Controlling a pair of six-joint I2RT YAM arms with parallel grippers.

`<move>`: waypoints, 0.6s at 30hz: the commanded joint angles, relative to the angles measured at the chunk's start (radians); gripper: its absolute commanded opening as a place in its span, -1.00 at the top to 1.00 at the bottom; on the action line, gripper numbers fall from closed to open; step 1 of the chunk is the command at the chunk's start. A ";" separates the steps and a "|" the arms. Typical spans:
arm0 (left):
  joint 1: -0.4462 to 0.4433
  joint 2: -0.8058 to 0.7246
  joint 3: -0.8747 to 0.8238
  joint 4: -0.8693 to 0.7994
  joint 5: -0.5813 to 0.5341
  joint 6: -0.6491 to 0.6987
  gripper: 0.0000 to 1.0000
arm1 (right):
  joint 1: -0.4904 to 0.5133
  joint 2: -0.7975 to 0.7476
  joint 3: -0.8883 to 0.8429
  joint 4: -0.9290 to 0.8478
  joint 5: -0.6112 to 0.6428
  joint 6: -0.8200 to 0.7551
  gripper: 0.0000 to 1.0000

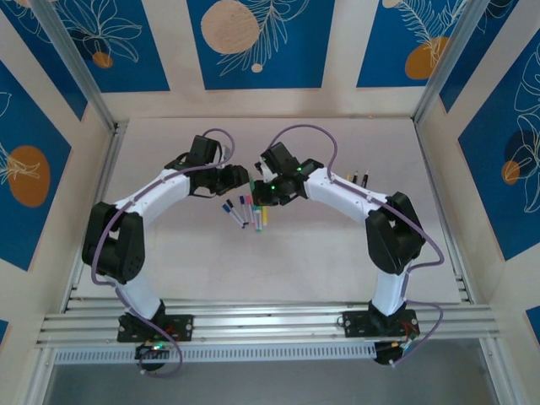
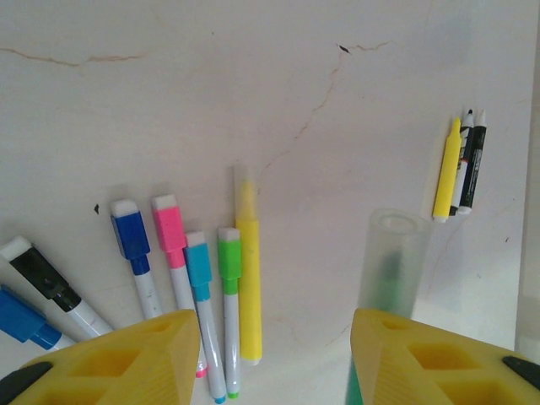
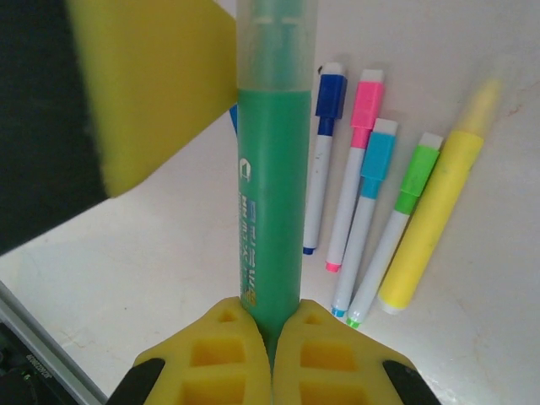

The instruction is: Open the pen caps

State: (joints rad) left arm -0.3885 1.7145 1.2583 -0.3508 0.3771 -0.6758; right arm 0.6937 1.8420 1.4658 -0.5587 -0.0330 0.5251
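The right pincer (image 3: 272,329) is clamped shut on the lower barrel of the green pen (image 3: 270,194), holding it above the table (image 2: 253,84) with its clear cap (image 3: 272,42) pointing away at 12 o'clock in the right wrist view. The left pincer (image 2: 272,321) stands about half open and grips nothing. In its own view the same cap (image 2: 395,253) sits far over at 4 o'clock, right against one yellow finger (image 2: 422,354) and well apart from the other.

That lopsided approach is the main risk. If the jaws close from here, one pad meets the cap first and shoves it sideways. The pen is held only near its tail, so it could pivot in the right pincer's grip instead of being squeezed squarely. The cap looks smooth and glossy (probably slippery), so a pull might slide off it, or drag the whole pen out of the right pincer instead.

A dropped pen would land among the loose pens fanned out at 7 o'clock in the left wrist view — blue cap (image 2: 129,232), pink cap (image 2: 168,228), cyan cap (image 2: 197,261), green cap (image 2: 229,257) and the yellow highlighter (image 2: 248,278) — and scatter them. Three more pens (image 2: 460,169) lie at 2 o'clock.
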 commanded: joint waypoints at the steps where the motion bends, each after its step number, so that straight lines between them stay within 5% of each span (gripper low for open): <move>1: -0.013 -0.034 0.008 0.036 0.025 -0.023 -0.02 | 0.011 0.047 0.061 -0.060 -0.021 -0.022 1.00; 18: -0.013 -0.004 0.011 0.051 0.033 -0.040 0.10 | 0.041 0.000 0.038 -0.008 -0.059 -0.036 1.00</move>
State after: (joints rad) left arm -0.3897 1.7084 1.2583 -0.3256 0.3862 -0.7055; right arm 0.7235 1.8938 1.4998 -0.5686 -0.0586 0.5060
